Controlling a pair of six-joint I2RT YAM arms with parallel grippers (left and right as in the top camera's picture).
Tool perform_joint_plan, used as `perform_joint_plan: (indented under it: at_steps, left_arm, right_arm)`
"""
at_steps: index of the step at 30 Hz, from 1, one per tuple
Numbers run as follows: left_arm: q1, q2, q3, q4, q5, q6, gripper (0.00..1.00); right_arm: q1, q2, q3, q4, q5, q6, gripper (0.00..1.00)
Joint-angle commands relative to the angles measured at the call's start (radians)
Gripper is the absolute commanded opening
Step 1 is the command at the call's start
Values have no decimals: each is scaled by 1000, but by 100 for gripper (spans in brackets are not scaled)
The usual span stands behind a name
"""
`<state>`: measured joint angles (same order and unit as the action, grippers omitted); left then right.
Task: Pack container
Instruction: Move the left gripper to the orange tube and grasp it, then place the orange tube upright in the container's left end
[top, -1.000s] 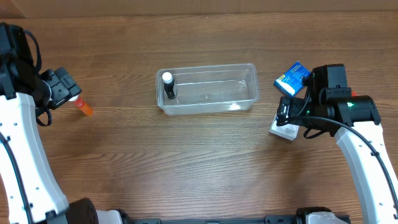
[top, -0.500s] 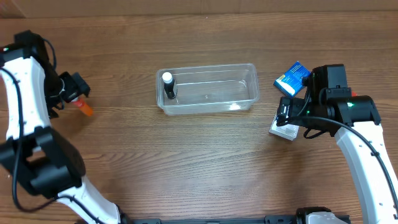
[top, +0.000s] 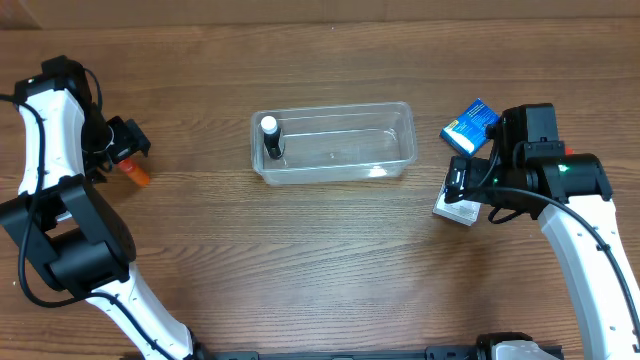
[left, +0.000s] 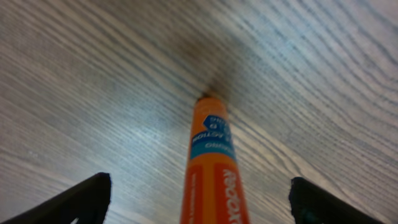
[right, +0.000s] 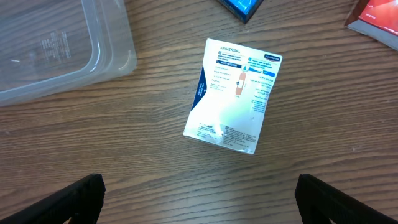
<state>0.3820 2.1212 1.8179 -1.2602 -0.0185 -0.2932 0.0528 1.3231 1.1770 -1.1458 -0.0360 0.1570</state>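
Note:
The clear plastic container (top: 345, 145) stands at the table's middle, and its corner shows in the right wrist view (right: 62, 43). A black bottle with a white cap (top: 270, 137) stands inside at its left end. An orange tube (top: 136, 173) stands on the table at the far left. My left gripper (top: 124, 152) is open, its fingers (left: 202, 208) on either side of the tube (left: 211, 162) without closing on it. My right gripper (top: 462, 190) is open and empty (right: 208, 205), hovering over a white bandage box (right: 233, 93) right of the container.
A blue packet (top: 472, 124) lies behind the right gripper; its edge shows in the right wrist view (right: 239, 6). A red packet's corner (right: 376, 15) shows at the top right of that view. The wooden table (top: 320, 270) runs to the front.
My left arm has swung and its gripper has shifted a little right, closer over the orange tube. The right arm and the objects have not moved.

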Motion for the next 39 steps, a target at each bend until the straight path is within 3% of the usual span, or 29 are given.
perform_joint_plan:
  at_steps: [1,8,15,29,39]
  left_arm:
    - [-19,-1,-2,12,9,29,78]
    - [-29,-1,-2,-9,12,28,55]
    - [-29,-1,-2,-19,11,28,43]
    - [-37,-6,58,-117,13,28,5]
    - [-212,-134,298,-236,25,16,4]
  right_arm:
    - [2,-2,27,2,11,0,100]
    - [2,-2,27,2,12,0,100]
    - [2,-2,27,0,12,0,100]
    - [2,-2,27,-2,12,0,100]
    - [2,-2,27,-5,11,0,100]
